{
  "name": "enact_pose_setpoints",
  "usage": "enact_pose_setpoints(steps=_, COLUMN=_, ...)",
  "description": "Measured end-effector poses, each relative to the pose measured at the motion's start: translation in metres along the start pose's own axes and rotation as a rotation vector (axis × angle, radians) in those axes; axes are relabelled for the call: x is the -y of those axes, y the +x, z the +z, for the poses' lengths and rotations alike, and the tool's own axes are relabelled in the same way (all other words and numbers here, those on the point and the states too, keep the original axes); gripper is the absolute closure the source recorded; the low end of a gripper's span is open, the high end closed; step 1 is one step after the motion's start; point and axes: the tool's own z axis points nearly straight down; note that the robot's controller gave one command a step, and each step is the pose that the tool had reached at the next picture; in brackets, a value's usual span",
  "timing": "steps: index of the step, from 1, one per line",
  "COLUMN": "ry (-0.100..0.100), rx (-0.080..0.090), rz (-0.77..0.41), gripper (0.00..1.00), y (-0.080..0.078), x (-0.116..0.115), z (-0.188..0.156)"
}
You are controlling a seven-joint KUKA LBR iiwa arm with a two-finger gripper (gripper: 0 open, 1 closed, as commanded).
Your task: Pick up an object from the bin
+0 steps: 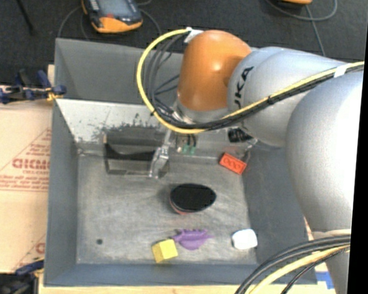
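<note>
Right now my hand (162, 162) sits low near the far wall of the bin (62, 184), just beside the right end of a dark box (127, 156). I can't tell how wide the hand is. A black disc (192, 198) lies mid-floor.

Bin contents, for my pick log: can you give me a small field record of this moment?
gripper: low near the back of the bin, at, right beside a dark boxy thing; contact unclear
held: cannot tell
middle: black round disc
back right: orange-red flat piece
front: yellow block, purple thing, white piece
</note>
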Motion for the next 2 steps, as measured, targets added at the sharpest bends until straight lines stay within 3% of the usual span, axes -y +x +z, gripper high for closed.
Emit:
enact_pose_setpoints(steps=1, ry=0.0, rx=-0.001, rz=0.107, gripper=0.0, y=0.008, x=0.005, z=0.023)
enact_pose_setpoints(steps=2, ry=-0.005, rx=0.01, rz=0.274, gripper=0.0, y=0.004, x=-0.007, z=0.076)
